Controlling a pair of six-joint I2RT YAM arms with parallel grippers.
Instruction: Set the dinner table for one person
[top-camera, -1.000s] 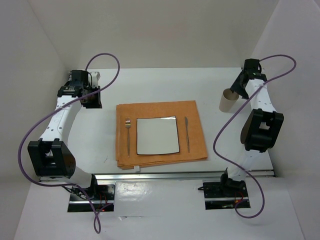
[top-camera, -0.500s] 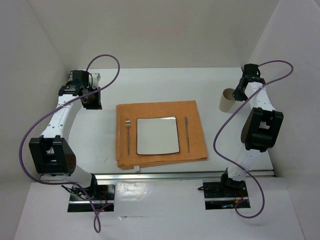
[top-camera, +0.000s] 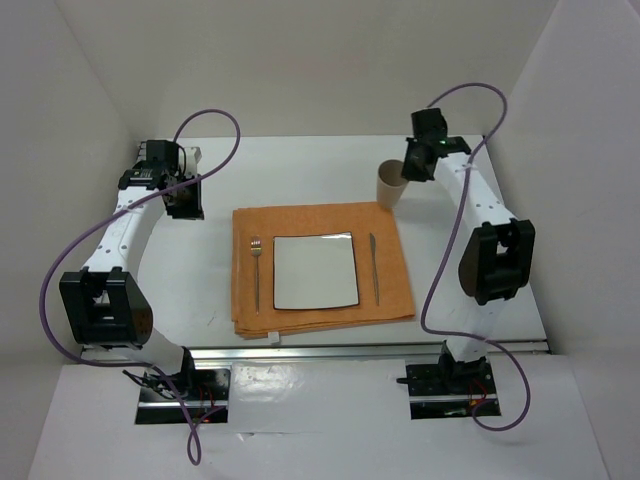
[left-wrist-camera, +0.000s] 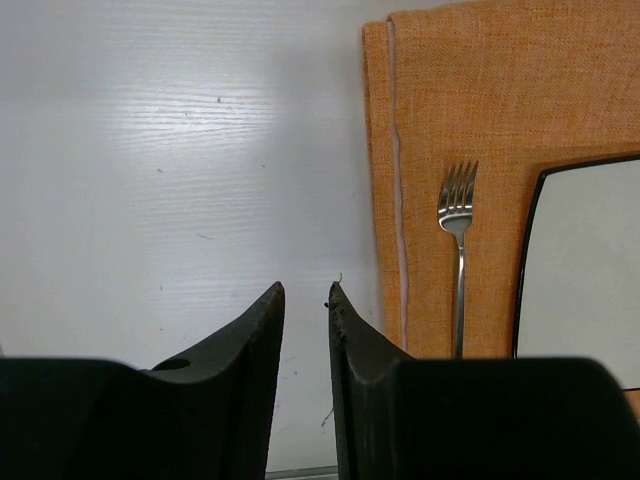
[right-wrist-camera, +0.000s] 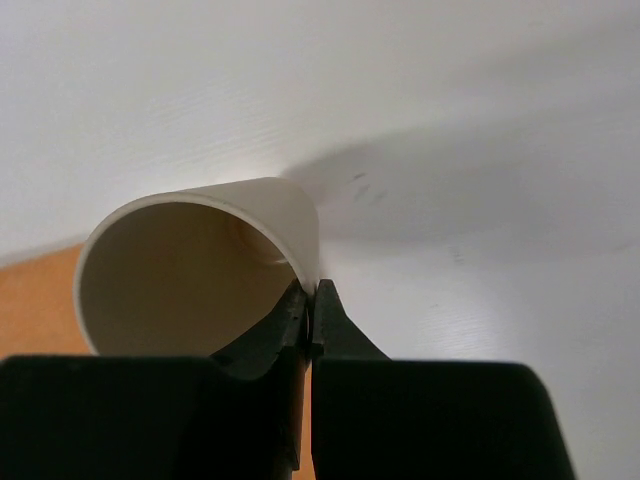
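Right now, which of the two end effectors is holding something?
The right end effector, shut on the rim of the cup; the left end effector hangs empty above the white table.

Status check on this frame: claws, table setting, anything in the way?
Right claw pinching the cup wall, at the mat's far right corner. Left claw slightly open, empty, over bare dinner table. Plate, fork, knife set on mat. Nothing blocking.

The right end effector pinches the wall of a paper cup, one black jaw inside the rim, one outside; the cup's open mouth faces the camera; white worktop lies behind; orange cloth shows at lower left.
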